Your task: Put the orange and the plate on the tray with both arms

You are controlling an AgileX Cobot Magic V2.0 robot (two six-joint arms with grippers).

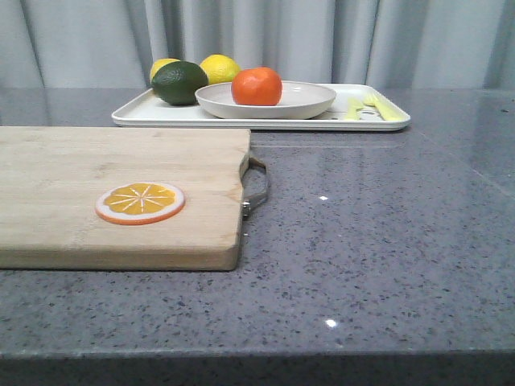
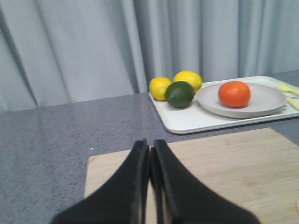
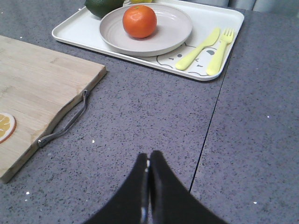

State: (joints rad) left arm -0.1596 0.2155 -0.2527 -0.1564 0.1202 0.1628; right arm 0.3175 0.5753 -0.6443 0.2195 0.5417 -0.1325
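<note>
Orange (image 1: 257,86), the glossy round bright-orange fruit, sits right on the wide shallow off-white plate (image 1: 310,104), a touch toward the plate's left side in the front view. That plate rests on the large flat rectangular white tray (image 1: 145,112) at the far side of the grey speckled stone bench (image 1: 378,241). Crowding the tray's left end, just beside the plate, is a dark green avocado (image 1: 179,82), and tucked behind it are two yellow lemons, one (image 1: 162,66) peeking over the avocado, the other (image 1: 220,68) close behind the plate's rim. On the tray's right end lie a pale yellow plastic knife (image 3: 198,47) and a pale yellow plastic fork (image 3: 219,50), side by side, the knife almost against the plate, over a faint bear line drawing (image 3: 180,58) partly covered by the plate.

Nearer the robot, a pale wooden cutting board (image 1: 121,173) with a metal loop handle (image 1: 256,186) takes up the left of the bench, close to the tray. A flat orange slice disc (image 1: 140,202) lies on it.

Left gripper (image 2: 150,154), black, hangs over the near part of the cutting board with its fingers (image 2: 133,182) pressed together, nothing between them. Right gripper (image 3: 149,163) hovers above bare bench on the right of the board, fingers likewise pressed tight and empty. Between each gripper and the tray, only board and open bench surface show.
</note>
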